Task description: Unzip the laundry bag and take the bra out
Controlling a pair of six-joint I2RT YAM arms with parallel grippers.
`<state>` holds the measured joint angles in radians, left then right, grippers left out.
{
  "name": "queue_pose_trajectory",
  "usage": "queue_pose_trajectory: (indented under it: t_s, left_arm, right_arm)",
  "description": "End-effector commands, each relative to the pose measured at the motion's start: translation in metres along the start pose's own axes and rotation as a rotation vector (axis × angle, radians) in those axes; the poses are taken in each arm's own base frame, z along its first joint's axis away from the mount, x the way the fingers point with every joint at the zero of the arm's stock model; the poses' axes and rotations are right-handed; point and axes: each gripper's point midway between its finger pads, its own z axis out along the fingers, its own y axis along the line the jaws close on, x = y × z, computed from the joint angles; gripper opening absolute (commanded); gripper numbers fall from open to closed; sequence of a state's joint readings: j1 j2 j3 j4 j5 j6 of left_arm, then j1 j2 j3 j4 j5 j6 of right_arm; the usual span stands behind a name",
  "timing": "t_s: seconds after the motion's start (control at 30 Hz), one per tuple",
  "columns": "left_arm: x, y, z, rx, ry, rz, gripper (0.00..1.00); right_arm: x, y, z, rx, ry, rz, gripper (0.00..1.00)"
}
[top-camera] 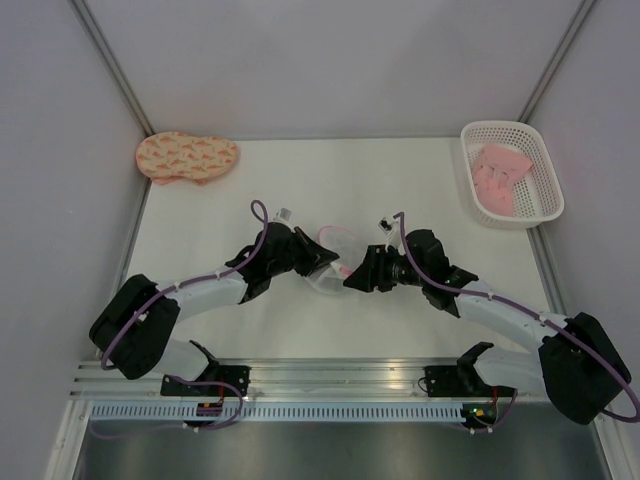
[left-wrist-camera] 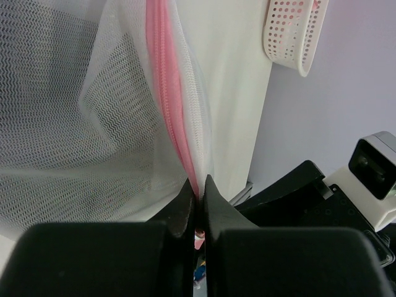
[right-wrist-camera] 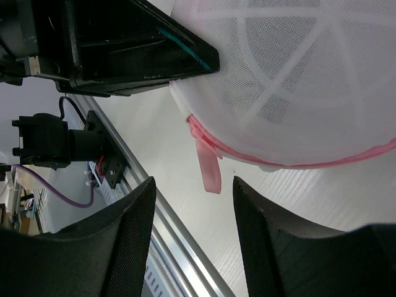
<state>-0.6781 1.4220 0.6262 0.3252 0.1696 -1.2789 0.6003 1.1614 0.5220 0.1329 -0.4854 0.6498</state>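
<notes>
Found the small round white see-through mesh laundry bag (top-camera: pixel 337 247) at the middle of the white table (top-camera: pixel 400 180), between the 2 grippers. Traced its pink zipper rim (left-wrist-camera: pixel 166 93) up the mesh in the left wrist view, and along the pouch's lower edge in the right wrist view. Could not make out any contents through the mesh.

Saw the left gripper (left-wrist-camera: pixel 199 189) clamped on the laundry bag's edge, both black fingers pressed together with the pink zipper band and a fold of mesh pinched between the tips. Placed it on the pouch's left side in the top view.

Saw the right gripper (right-wrist-camera: pixel 193 185) with its jaws apart and gripping nothing, facing the pouch from the right. Spotted a short pink pull tab (right-wrist-camera: pixel 209 167) hanging off the rim just ahead of the gap between the 2 fingers, touching neither.

Farther out, noted a white plastic lattice basket (top-camera: pixel 512 128) at the table's far right corner with a pink folded garment (top-camera: pixel 500 175) inside. Noted a peach patterned padded piece (top-camera: pixel 187 157) at the far left corner, well apart from the pouch.
</notes>
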Motion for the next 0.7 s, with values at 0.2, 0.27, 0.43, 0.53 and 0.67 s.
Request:
queue_pose_trajectory:
  t_s: [0.2,0.27,0.43,0.53,0.67]
  left_arm:
    - [0.001,-0.027,-0.009,0.095,0.022,-0.022,0.02]
    - [0.001,-0.026,-0.010,0.088,0.023,-0.021,0.02]
    - [0.003,-0.024,-0.010,0.080,0.032,-0.001,0.02]
    - [0.004,-0.021,-0.009,0.056,0.045,0.020,0.02]
    - [0.006,-0.017,-0.007,0.032,0.060,0.041,0.02]
  right_arm:
    - [-0.017,0.007,0.014,-0.042,-0.036,-0.047,0.58]
    - [-0.021,0.008,0.016,-0.045,-0.040,-0.051,0.58]
    - [-0.024,0.009,0.019,-0.048,-0.041,-0.064,0.57]
    - [-0.028,0.013,0.018,-0.056,-0.048,-0.077,0.57]
    - [-0.034,0.018,0.016,-0.063,-0.059,-0.096,0.57]
